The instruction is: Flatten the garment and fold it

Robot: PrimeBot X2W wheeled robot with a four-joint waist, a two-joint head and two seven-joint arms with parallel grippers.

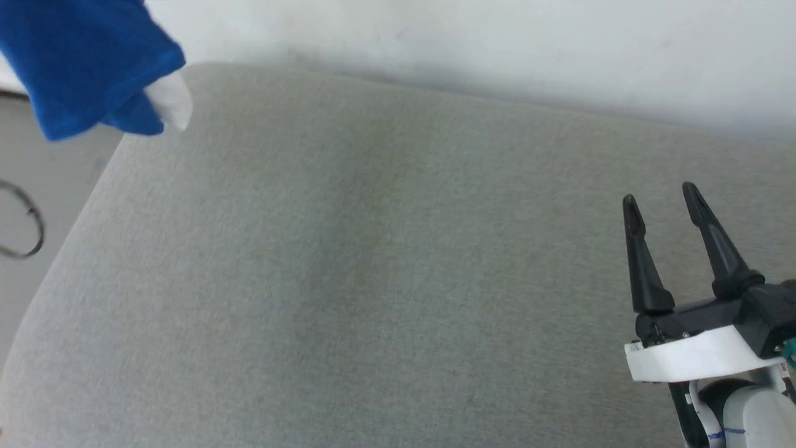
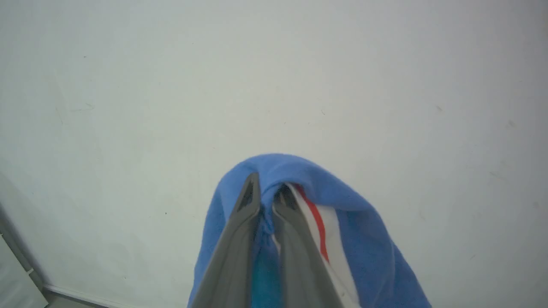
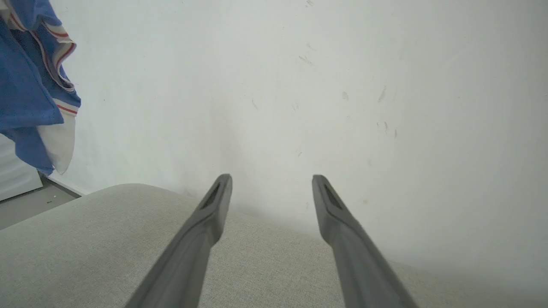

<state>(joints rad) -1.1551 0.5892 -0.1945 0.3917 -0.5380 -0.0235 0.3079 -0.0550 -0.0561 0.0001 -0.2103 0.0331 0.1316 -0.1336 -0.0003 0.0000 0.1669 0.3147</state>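
Head view: garment (image 1: 87,62) is at top left, a blue bunch with a bit of white at its lower edge. It hangs in the air over the far left corner of the grey cushion (image 1: 373,280), not lying on it. My right gripper (image 1: 659,194) is at lower right over the cushion, spread wide, nothing in it. Pale wall (image 1: 497,50) runs along the back. There is a thin dark loop (image 1: 25,224) on the floor (image 1: 37,162) at left; can't tell what it is.

Left wrist view: my left gripper (image 2: 268,184) is nearly closed, pinching a fold of the blue fabric. The cloth drapes over and around both fingers. Red-and-white trim (image 2: 317,222) lies right beside the right-hand finger. Plain wall behind.

Right wrist view: right gripper has a broad gap between the tips and holds nothing. It points at the wall, above the cushion's far edge. Garment dangles at top left, well apart from this gripper and clear of the cushion, with striped trim along its edge and white fabric at the bottom.
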